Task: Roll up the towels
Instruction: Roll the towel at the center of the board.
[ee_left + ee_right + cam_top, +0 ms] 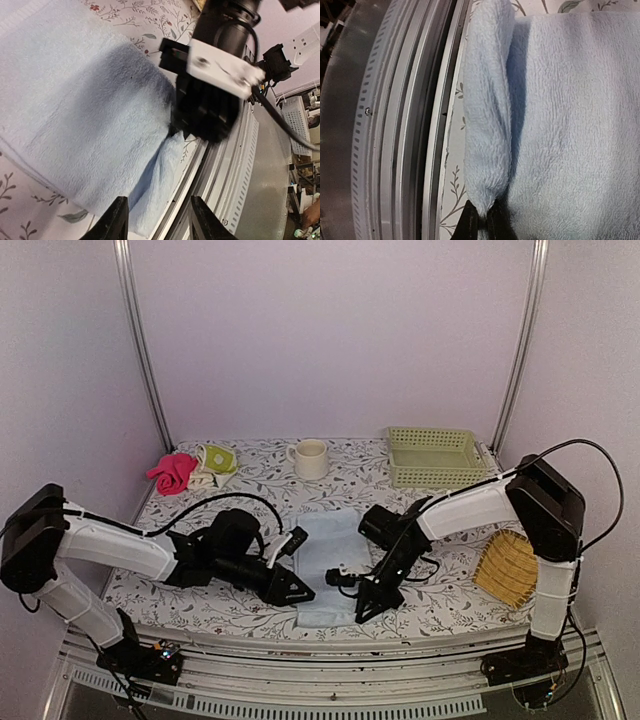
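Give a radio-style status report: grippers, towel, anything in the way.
Right gripper shut on near edge of blue towel, fold raised. Left gripper open by its left side. Mug, basket, tray stand apart from it.

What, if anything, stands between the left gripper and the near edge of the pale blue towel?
Nothing visible does. The left gripper is open, with the near edge of the pale blue towel right ahead of it. The right gripper is shut on that same edge further along, beside the path, not across it.
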